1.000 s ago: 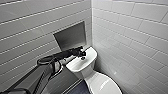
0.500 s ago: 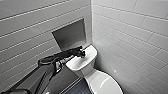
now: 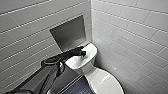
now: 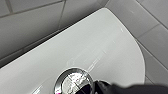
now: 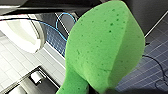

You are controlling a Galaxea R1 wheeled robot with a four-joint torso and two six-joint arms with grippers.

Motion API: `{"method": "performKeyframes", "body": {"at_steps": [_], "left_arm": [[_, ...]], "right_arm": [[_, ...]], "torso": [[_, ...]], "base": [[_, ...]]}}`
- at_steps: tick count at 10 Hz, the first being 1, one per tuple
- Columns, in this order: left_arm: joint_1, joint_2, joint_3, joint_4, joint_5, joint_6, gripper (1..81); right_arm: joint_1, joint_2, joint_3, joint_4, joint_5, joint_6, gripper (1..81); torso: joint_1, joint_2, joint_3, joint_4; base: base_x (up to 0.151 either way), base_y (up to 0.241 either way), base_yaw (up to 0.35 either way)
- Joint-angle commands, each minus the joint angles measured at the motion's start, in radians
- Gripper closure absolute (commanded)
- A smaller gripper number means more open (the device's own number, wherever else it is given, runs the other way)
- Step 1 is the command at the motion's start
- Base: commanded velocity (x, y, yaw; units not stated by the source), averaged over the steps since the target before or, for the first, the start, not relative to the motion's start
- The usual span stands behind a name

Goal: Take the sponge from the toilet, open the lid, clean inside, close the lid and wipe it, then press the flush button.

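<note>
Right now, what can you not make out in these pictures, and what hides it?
Flush button: left wrist view, cut off by the picture's edge, one side covered by a dark robot part.
Whether the left gripper touches it: head view, too small to tell.
Lid: head view, front cut off by the bottom edge.
Floor: right wrist view, mostly hidden behind the sponge.

We stretch our black jointed left arm [image 3: 50, 67] forward, its dark left gripper [image 3: 81, 53] leading; our right gripper [image 5: 98, 90] pinches a bright green porous sponge [image 5: 105, 47].
</note>
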Motion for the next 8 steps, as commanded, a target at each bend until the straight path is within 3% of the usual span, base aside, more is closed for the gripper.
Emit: {"method": "performKeyframes", "body": {"at_steps": [1,8], "left_arm": [[-0.179,-0.001,-0.005,0.031,0.004,0.001,81.1],[-0.155,0.004,-0.081,0.124,-0.019,0.001,81.1]], "right_arm": [[-0.021,0.002,0.041,-0.008,-0.1,-0.004,81.1],[-0.024,0.005,0.049,-0.008,-0.1,-0.003,81.1]], "torso": [[0.0,0.0,0.0,0.0],[0.0,0.0,0.0,0.0]], "base": [[0.0,0.0,0.0],[0.0,0.0,0.0]]}}
